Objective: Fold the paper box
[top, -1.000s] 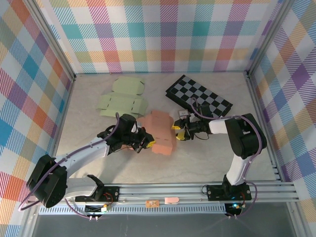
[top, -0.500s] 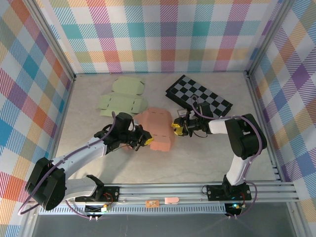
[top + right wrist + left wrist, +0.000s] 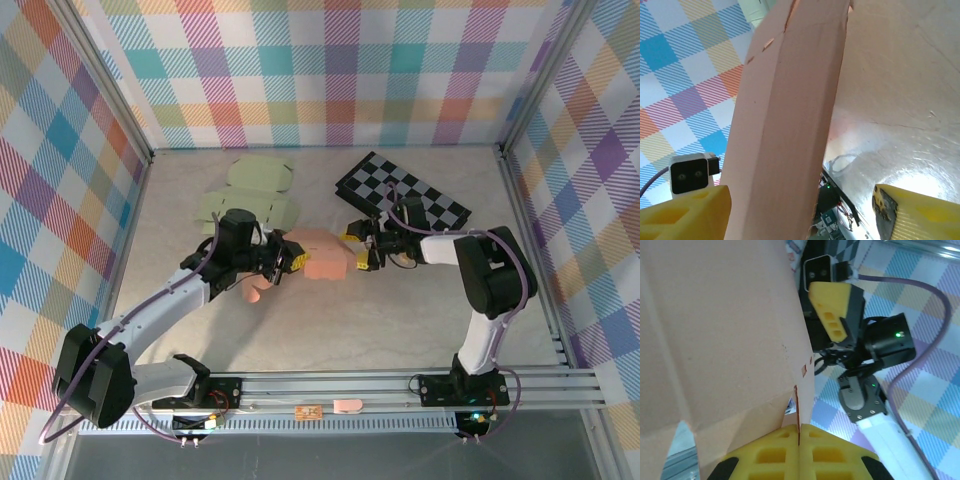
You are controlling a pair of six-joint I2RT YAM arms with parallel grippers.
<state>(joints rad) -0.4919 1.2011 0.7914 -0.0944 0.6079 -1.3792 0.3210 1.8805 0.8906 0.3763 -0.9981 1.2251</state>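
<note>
From above, the salmon paper box (image 3: 325,256) is near the middle of the tabletop (image 3: 400,320), between the two grippers. The left gripper (image 3: 287,260) pinches its left edge and the right gripper (image 3: 360,256) is at its right end. The left wrist camera shows yellow fingers (image 3: 775,455) pressed together on the box's cardboard edge. The right wrist camera shows the right gripper spread wide, with the box between its fingers, close against one and clear of the other.
</note>
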